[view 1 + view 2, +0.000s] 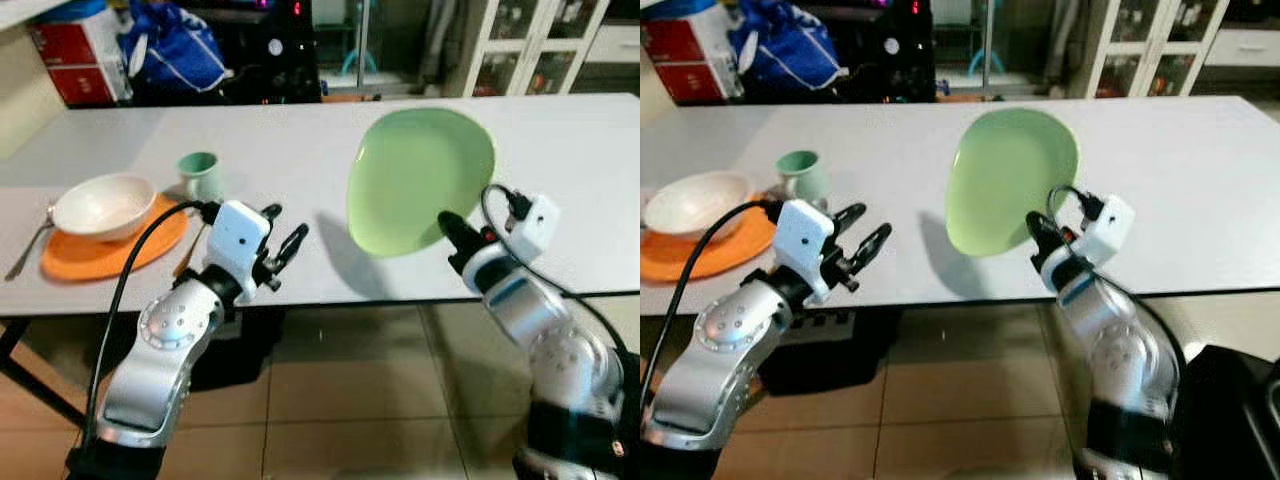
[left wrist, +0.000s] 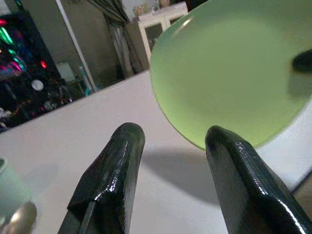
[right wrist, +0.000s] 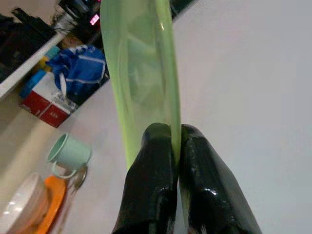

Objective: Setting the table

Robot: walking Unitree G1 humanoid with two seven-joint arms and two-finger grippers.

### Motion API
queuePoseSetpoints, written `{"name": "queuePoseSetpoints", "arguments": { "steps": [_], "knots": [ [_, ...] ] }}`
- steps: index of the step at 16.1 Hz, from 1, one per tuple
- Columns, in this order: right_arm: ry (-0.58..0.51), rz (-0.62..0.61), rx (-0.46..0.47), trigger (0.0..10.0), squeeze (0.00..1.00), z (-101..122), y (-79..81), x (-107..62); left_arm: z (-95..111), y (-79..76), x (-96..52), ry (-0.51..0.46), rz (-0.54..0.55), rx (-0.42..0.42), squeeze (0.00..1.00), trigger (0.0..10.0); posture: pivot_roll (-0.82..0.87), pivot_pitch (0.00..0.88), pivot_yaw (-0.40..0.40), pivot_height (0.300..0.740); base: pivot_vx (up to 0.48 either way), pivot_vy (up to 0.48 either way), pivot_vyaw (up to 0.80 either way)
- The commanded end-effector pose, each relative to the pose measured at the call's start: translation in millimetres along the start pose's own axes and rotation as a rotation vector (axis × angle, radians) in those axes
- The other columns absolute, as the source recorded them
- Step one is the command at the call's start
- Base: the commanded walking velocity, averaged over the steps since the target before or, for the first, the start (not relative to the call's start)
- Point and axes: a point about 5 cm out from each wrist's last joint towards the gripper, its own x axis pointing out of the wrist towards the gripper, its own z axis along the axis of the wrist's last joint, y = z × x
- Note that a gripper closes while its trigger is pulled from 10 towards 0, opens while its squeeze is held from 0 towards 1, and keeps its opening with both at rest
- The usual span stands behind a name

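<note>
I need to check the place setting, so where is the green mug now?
In the left eye view, the green mug stands on the white table on the robot's left side, just beside the orange plate that carries the white bowl.

Two silver arms with rounded, screw-dotted joints; white camera boxes at the wrists, black cables looping back; left tool (image 1: 285, 240) and right tool (image 1: 447, 228) both glossy black.

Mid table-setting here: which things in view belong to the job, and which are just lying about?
Job: green plate pinched at its rim by the right gripper, left gripper open, white bowl on orange plate, mint mug, spoon.
Lying about: blue bag, red-and-white box, white cabinet.
</note>
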Motion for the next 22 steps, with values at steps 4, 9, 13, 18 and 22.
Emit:
{"name": "queuePoseSetpoints", "arguments": {
  "steps": [4,9,13,18,22],
  "knots": [
    [0.168,-0.012,-0.004,10.0,0.00,-15.6,6.1,22.4,-0.5,-3.8,-5.1,0.010,-0.053,-0.024,0.00,10.0,-0.06,0.000,0.030,0.740,0.000,0.000,0.00],
    [0.274,-0.073,0.052,10.0,0.00,-33.6,-4.0,41.8,-4.3,-8.1,-16.7,0.053,-0.118,-0.035,0.00,10.0,-0.04,0.000,0.015,0.740,0.000,0.000,0.00],
    [0.285,-0.144,0.101,10.0,0.76,-36.9,-16.8,47.1,-3.6,-7.9,-17.8,0.061,-0.121,-0.037,0.00,10.0,-0.04,0.000,0.018,0.740,0.000,0.000,0.00],
    [0.339,-0.207,0.168,10.0,1.00,-47.3,-33.9,48.3,-2.3,-10.1,-14.3,0.062,-0.126,-0.035,0.00,10.0,-0.04,0.000,0.021,0.740,0.000,0.000,0.00],
    [0.340,-0.196,0.142,10.0,1.00,-47.1,-34.5,50.5,-1.6,-9.0,-13.3,0.060,-0.123,-0.035,0.00,10.0,-0.04,0.000,0.027,0.740,0.000,0.000,0.00]
  ]
}}
